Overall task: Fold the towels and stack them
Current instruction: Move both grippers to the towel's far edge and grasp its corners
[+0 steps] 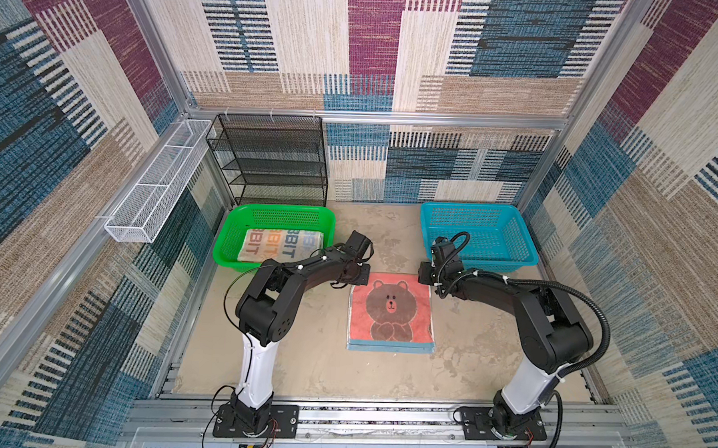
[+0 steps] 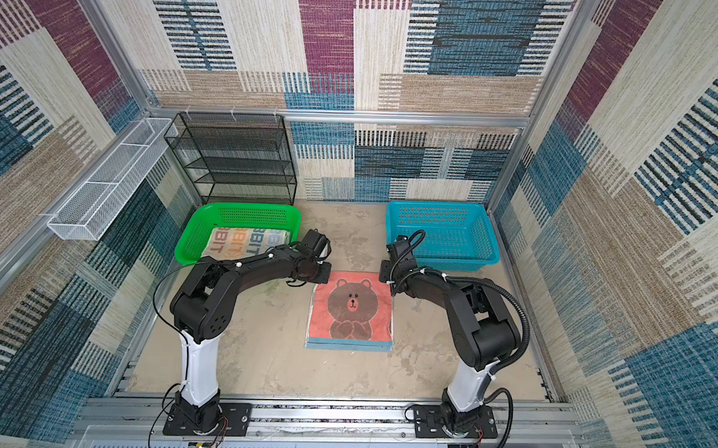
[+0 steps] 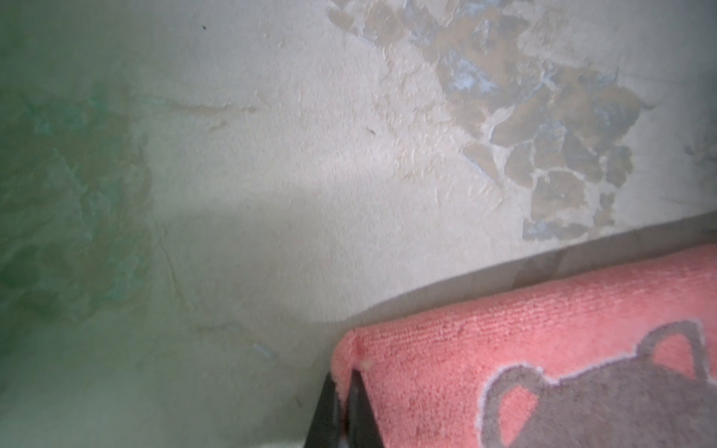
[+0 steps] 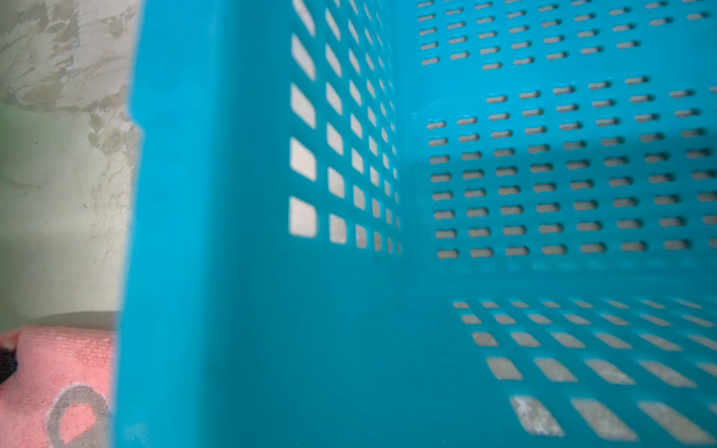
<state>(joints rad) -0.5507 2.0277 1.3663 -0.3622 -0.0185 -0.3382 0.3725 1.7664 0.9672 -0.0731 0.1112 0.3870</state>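
A coral towel with a brown bear lies flat on the table's middle. A blue strip shows along its near edge. My left gripper is shut on the coral towel's far left corner, with the cloth pinched between its black fingers. My right gripper hovers at the far right corner; its jaws are hidden in every view. The right wrist view shows mostly the inside of the blue basket, with a small piece of the coral towel. A whitish towel with coloured letters lies folded in the green basket.
A blue basket stands at the back right, right beside my right wrist. A black mesh shelf stands against the back wall, and a white wire tray hangs on the left wall.
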